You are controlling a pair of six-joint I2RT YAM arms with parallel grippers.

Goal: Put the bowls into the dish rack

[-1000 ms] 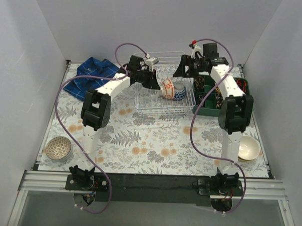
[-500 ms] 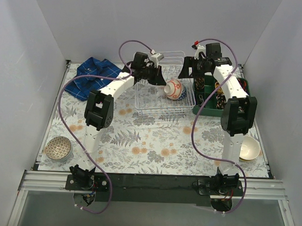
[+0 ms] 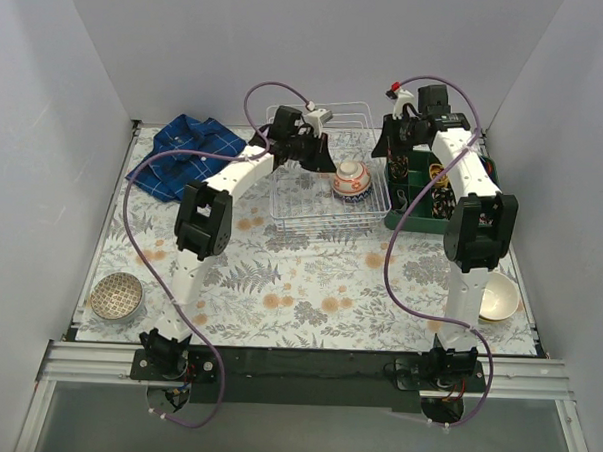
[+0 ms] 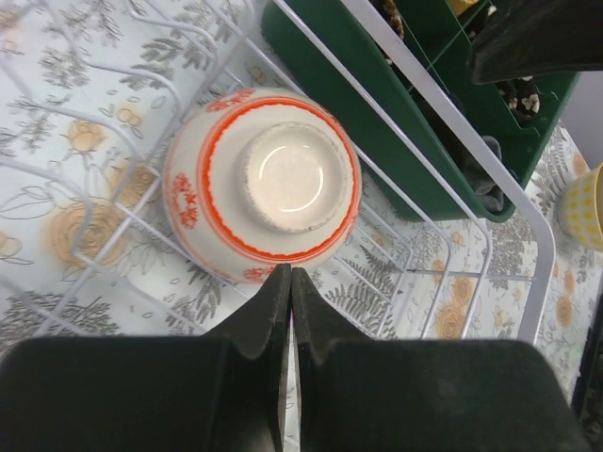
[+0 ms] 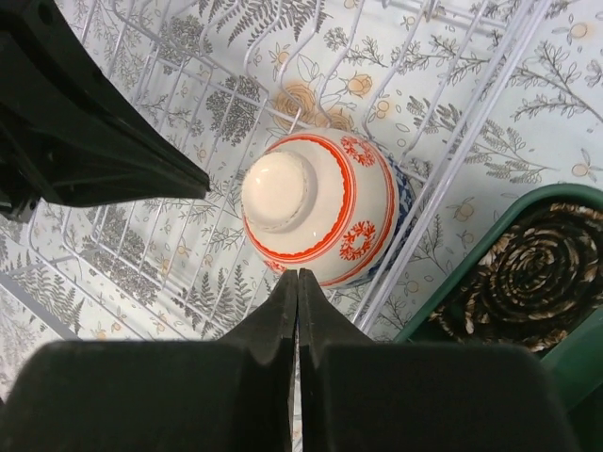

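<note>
The white wire dish rack (image 3: 313, 201) stands at the back middle. Inside it a white bowl with red bands (image 3: 352, 177) lies upside down over a blue-patterned bowl whose rim peeks out (image 5: 403, 202). My left gripper (image 3: 321, 164) hovers just left of the bowl, shut and empty; in its wrist view the tips (image 4: 290, 274) sit at the bowl's lower edge. My right gripper (image 3: 387, 153) hangs to the bowl's right, shut with nothing held (image 5: 298, 276). A grey patterned bowl (image 3: 115, 296) rests front left, and a cream bowl (image 3: 499, 297) front right.
A green compartmented tray (image 3: 419, 219) with dark items sits against the rack's right side (image 4: 396, 141). A blue plaid cloth (image 3: 190, 153) lies back left. A yellow bowl (image 4: 586, 202) shows at the left wrist view's edge. White walls close in on three sides.
The red-banded bowl has turned from lying on its side to upside down in the rack. The left gripper moved back and right. The right gripper has shut.
</note>
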